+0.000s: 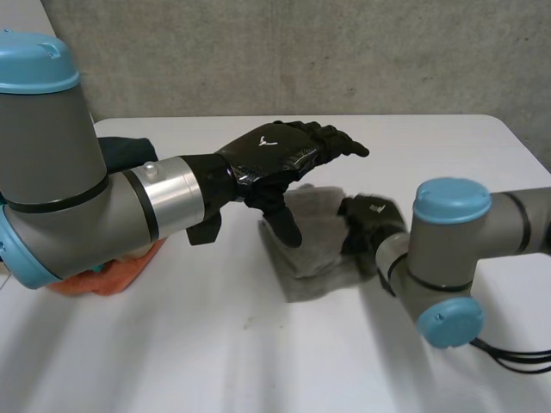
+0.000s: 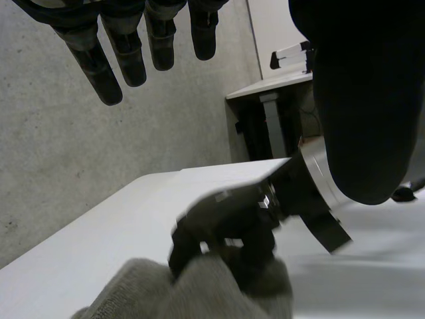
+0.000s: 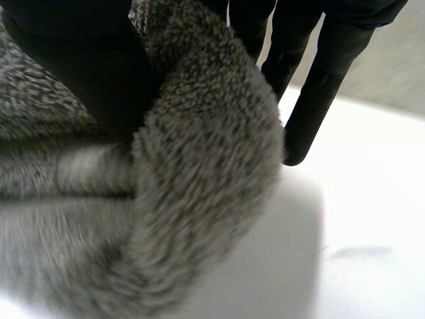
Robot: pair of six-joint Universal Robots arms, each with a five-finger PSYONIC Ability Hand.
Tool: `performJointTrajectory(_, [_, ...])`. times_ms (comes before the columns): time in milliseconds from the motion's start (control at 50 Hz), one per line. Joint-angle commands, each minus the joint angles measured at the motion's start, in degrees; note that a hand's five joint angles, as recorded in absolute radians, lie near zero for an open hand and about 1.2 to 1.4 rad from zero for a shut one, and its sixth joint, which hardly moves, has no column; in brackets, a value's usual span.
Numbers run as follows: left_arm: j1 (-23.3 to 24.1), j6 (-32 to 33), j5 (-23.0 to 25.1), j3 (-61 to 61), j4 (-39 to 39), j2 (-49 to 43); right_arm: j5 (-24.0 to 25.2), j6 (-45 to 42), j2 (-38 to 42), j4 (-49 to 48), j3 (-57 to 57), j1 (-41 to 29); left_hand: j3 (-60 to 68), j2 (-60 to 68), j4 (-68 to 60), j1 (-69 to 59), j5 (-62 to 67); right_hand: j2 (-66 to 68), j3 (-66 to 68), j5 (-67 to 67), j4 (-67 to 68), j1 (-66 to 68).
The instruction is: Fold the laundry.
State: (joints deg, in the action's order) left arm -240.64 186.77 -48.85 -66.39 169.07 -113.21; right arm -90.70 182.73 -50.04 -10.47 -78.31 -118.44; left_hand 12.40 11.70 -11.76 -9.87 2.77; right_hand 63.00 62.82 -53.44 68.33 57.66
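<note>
The white tabletop (image 1: 215,361) carried everything, and the grey fleecy towel (image 1: 314,245) lay near its middle, bunched into a thick, partly doubled pad rather than spread flat. The fold seemed to be finished, the towel now being moved aside.

The left arm (image 1: 69,198) reached in over the towel. The left hand (image 1: 275,155) hovered above the towel's far edge, fingers (image 2: 99,60) straight and spread with the thumb hanging down toward the cloth, gripping nothing. It was probably held clear so as not to hinder the towel being moved, yet close enough to press the towel flat when needed.

The right arm (image 1: 465,232) came in low on the other side of the towel. The right hand (image 1: 370,219) sat on that edge. Seen along its palm, a rolled lip of the towel (image 3: 199,173) ran up between the thumb and the fingers (image 3: 319,86). From the left wrist the same hand (image 2: 226,222) looked curled down over the cloth, so it read as clamped on that edge, most likely to move the towel aside.

Well away from the towel, under the left arm, lay an orange cloth (image 1: 112,277). A dark teal cloth (image 1: 129,153) lay behind that arm. Both were apparently waiting their turn.
</note>
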Motion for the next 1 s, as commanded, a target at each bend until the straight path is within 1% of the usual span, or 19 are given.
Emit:
performJointTrajectory(20, [-0.1,-0.1,0.0,0.5,0.1,0.1,-3.3,-7.0,-2.9,-2.8,2.8,5.4,-2.2,-1.5,1.5,-0.3,-2.6,17.0,17.2,-16.6,11.7,22.3])
performJointTrajectory(80, [0.0,-0.3,0.0,0.8,0.2,0.1,-3.3,-9.4,-1.6,-2.4,5.8,9.9,-2.2,-1.5,1.5,-0.3,-2.6,17.0,17.2,-16.6,11.7,22.3])
performJointTrajectory(100, [0.1,-0.3,0.0,0.8,0.2,0.1,-2.9,-11.2,0.2,-2.2,8.8,12.8,-2.2,-1.5,1.5,-0.3,-2.6,17.0,17.2,-16.6,11.7,22.3])
performJointTrajectory(140, [0.3,-0.3,-0.2,0.9,0.2,0.1,-2.5,-12.4,2.0,-2.1,11.4,14.6,-2.2,-1.5,1.5,-0.3,-2.6,17.0,17.2,-16.6,11.7,22.3])
performJointTrajectory(180, [0.5,-0.3,-0.7,1.1,0.2,0.1,-1.1,-13.5,5.5,-1.1,17.3,18.2,-2.4,-1.7,1.7,-0.2,-2.7,17.0,17.2,-16.6,11.7,22.3])
performJointTrajectory(280, [1.2,-0.3,-1.2,1.7,0.2,0.1,-0.4,-14.2,14.2,3.2,30.5,24.4,-2.4,-1.7,1.8,-0.1,-2.8,17.0,17.2,-16.6,11.7,22.3])
performJointTrajectory(300, [1.4,-0.3,-1.3,1.9,0.2,0.1,-0.4,-14.4,17.9,6.2,36.5,26.4,-2.4,-1.7,1.8,-0.1,-2.8,17.0,17.2,-16.6,11.7,22.3])
performJointTrajectory(340, [2.0,-0.3,-1.3,2.2,0.2,0.0,-0.1,-14.5,21.7,10.5,43.4,28.8,-2.4,-1.7,1.8,-0.1,-2.8,17.0,17.2,-16.6,11.7,22.3])
performJointTrajectory(360, [2.1,-0.3,-1.4,2.3,0.2,0.0,0.3,-14.5,26.4,15.6,51.8,30.9,-2.4,-1.7,1.8,-0.1,-2.8,17.0,17.2,-16.6,11.7,22.3])
performJointTrajectory(420, [2.6,-0.3,-2.0,2.3,0.2,0.0,1.3,-14.5,33.4,21.7,63.8,32.6,-2.4,-1.7,1.8,-0.1,-2.8,17.0,17.2,-16.6,11.7,22.3])
performJointTrajectory(440, [2.7,-0.3,-2.1,2.3,0.2,-0.1,1.8,-14.5,37.3,24.9,70.7,33.4,-2.4,-1.7,1.8,-0.1,-2.8,6.9,7.1,-6.5,1.6,12.2])
performJointTrajectory(460, [2.9,-0.3,-2.4,2.3,0.2,-0.1,2.0,-14.5,38.4,26.1,73.0,33.7,-2.4,-1.7,1.8,-0.1,-2.8,-18.7,-18.5,19.1,-24.0,-13.3])
performJointTrajectory(480, [2.9,-0.3,-2.5,2.3,0.2,-0.1,1.9,-14.5,38.9,26.5,73.9,33.9,-2.4,-1.7,1.8,-0.1,-2.8,-48.1,-47.9,48.5,-53.4,-42.7])
performJointTrajectory(500, [2.9,-0.3,-2.5,2.3,0.2,-0.1,1.7,-14.5,38.8,26.0,73.4,34.2,-2.4,-1.7,1.8,-0.1,-2.8,-53.0,-52.8,53.4,-58.3,-47.7])
performJointTrajectory(640, [2.7,-0.3,-2.5,2.8,0.2,-0.1,0.9,-14.5,36.2,23.0,72.4,37.2,-2.4,-1.7,1.7,-0.2,-2.7,-53.0,-52.8,53.4,-58.3,-47.7])
performJointTrajectory(760, [3.1,-0.4,-2.6,3.1,0.2,-0.2,2.7,-14.6,35.0,24.5,70.1,37.1,-2.4,-1.7,1.7,-0.2,-2.7,-53.0,-52.8,53.4,-58.3,-47.7])
performJointTrajectory(860, [3.2,-0.4,-2.6,2.4,0.2,-0.3,4.7,-14.2,30.8,26.7,65.3,36.9,-2.4,-1.7,1.7,-0.2,-2.7,-53.0,-52.8,53.4,-58.3,-47.7])
performJointTrajectory(940, [3.1,-0.4,-2.7,1.9,0.2,-0.3,4.0,-14.5,26.0,26.5,60.6,37.4,-2.4,-1.7,1.7,-0.2,-2.7,-53.0,-52.8,53.4,-58.3,-47.7])
performJointTrajectory(1000, [3.0,-0.4,-3.7,1.9,0.2,-0.1,1.0,-14.9,21.3,26.1,58.6,37.3,-2.4,-1.7,1.7,-0.2,-2.7,-53.0,-52.8,53.4,-58.3,-47.7])
